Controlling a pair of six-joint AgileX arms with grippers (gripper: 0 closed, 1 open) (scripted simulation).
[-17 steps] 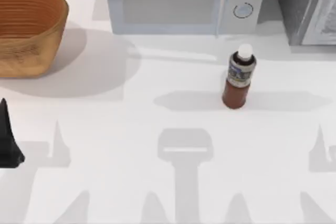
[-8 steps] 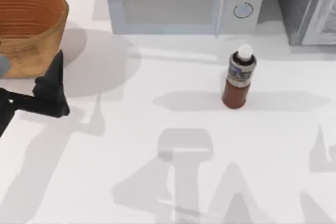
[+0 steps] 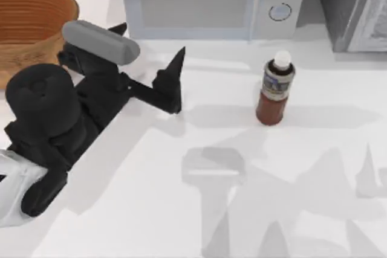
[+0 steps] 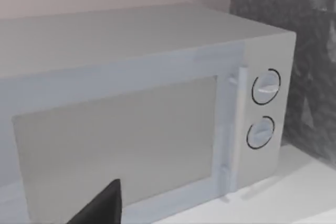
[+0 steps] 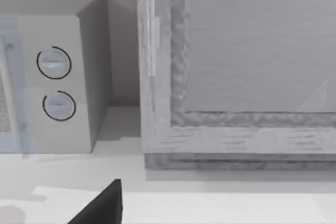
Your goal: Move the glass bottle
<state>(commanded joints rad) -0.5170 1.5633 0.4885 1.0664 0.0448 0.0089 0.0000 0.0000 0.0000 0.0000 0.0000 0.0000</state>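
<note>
Microwave (image 3: 208, 1) is set at the table (image 3: 181, 209) back edge; woven basket (image 3: 30, 28) is placed back-left. Left arm (image 3: 54, 125) is extended over the left half, left gripper (image 3: 148, 58) aimed right with fingers spread apart, nothing held. Glass bottle (image 3: 276, 89) is stood upright, right of centre, in front of the microwave, well apart from the gripper. Step is judged as approach. Next: fingers to be brought around the bottle body, then closed. Right gripper state cannot be told.
</note>
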